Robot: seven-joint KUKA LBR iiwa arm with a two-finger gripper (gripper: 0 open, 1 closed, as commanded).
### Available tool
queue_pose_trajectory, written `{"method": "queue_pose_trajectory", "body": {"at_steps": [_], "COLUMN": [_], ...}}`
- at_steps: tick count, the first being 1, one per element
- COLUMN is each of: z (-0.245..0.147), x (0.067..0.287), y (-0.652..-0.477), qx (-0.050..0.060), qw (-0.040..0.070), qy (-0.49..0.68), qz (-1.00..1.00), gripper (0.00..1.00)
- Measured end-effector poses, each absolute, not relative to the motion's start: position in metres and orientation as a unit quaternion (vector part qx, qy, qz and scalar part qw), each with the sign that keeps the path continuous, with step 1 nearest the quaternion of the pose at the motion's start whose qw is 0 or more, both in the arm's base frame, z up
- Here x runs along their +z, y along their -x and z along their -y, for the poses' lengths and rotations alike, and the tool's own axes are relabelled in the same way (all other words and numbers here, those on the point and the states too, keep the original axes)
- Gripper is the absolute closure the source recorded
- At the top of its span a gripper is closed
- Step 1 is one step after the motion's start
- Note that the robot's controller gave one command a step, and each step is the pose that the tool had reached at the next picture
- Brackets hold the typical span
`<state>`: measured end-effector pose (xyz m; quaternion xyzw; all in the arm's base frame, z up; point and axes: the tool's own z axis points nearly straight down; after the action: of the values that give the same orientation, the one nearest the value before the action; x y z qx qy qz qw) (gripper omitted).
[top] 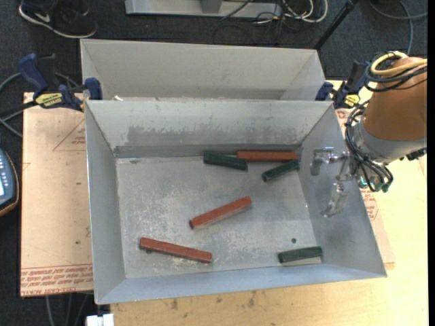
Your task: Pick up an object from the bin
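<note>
Claw (pixel 331 182): against the bin's (pixel 204 124) right wall, nothing seen in it; apart or together, cannot tell.
Green stick (pixel 280 172): nearest, just left of the claw, tilted; the likely pick.
Back red bar (pixel 267 156): just beyond that stick.
Green block (pixel 300 255): near, frontward.
Slanted red bar (pixel 220 212): well left.
Risk: descending here could scrape the sloped wall and miss all 6.
</note>
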<state>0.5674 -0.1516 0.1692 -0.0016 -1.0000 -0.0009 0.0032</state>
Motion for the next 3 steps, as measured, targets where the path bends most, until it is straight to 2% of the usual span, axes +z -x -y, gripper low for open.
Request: {"method": "queue_pose_trajectory", "body": {"at_steps": [1, 2, 3], "z": [0.061, -0.05, -0.026], "x": [0.117, 0.133, 0.066], "y": [-0.566, -0.549, -0.559], "qx": [-0.002, -0.002, -0.001], "qw": [0.001, -0.001, 0.002], "qy": [-0.103, -0.238, -0.24], "qz": [0.995, 0.971, 0.971], "gripper": [0.0, 0.0, 0.0]}}
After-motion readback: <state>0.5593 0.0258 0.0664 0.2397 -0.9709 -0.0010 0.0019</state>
